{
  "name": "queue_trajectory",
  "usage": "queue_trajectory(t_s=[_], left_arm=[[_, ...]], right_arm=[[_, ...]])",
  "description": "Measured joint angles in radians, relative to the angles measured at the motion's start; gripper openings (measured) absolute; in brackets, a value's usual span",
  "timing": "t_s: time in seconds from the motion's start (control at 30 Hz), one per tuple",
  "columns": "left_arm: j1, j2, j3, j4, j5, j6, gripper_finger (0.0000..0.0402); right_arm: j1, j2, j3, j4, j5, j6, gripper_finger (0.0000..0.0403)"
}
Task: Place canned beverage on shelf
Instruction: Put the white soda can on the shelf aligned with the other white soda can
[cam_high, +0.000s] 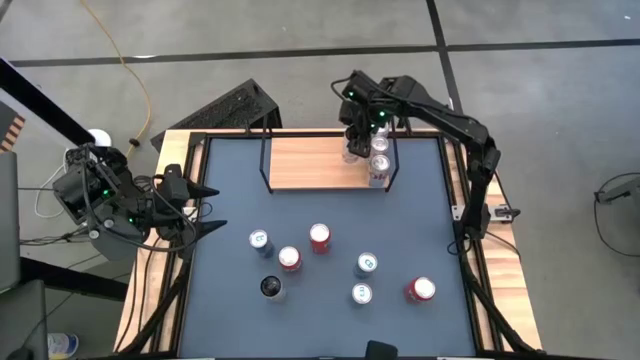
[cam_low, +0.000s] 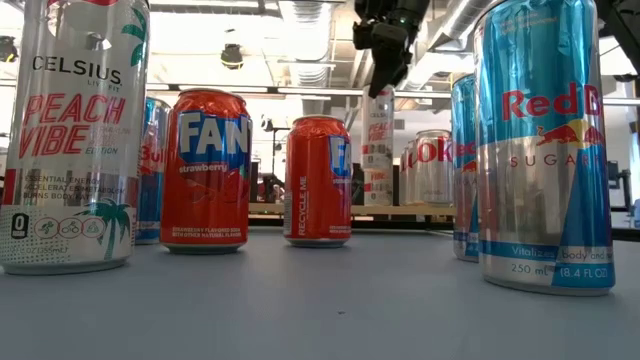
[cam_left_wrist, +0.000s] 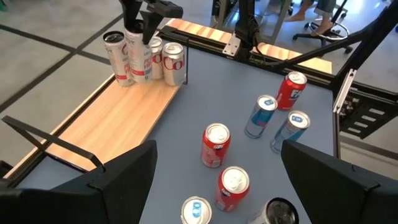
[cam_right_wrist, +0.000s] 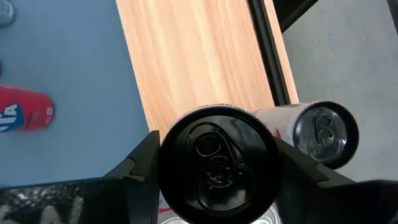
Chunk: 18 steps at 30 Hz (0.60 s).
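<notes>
Right gripper (cam_high: 357, 128) over the shelf (cam_high: 310, 163), clamped on a tall can (cam_left_wrist: 135, 53) standing at the shelf's right end. 3 other cans (cam_left_wrist: 173, 62) sit on the shelf beside it. 7 cans (cam_high: 320, 238) stand loose on the table (cam_high: 230, 200). Left gripper (cam_high: 205, 208) spread wide, empty, at the table's left edge.

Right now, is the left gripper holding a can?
No, the left gripper hangs open at the table's left edge, with nothing between its fingers.

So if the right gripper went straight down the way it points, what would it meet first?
Likely the light-wood shelf board: the right gripper, shut on a tall silver can, points down at it.
</notes>
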Motion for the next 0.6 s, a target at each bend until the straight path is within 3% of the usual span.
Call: queue_trajectory(t_s=[0.47, 0.6], left_arm=[[0.000, 0.000, 0.000, 0.000, 0.000, -0.008, 0.0332], [0.000, 0.000, 0.000, 0.000, 0.000, -0.009, 0.0332]], right_arm=[[-0.016, 0.000, -0.001, 0.018, -0.026, -0.031, 0.0204], [-0.024, -0.001, -0.065, 0.050, -0.026, -0.037, 0.0204]])
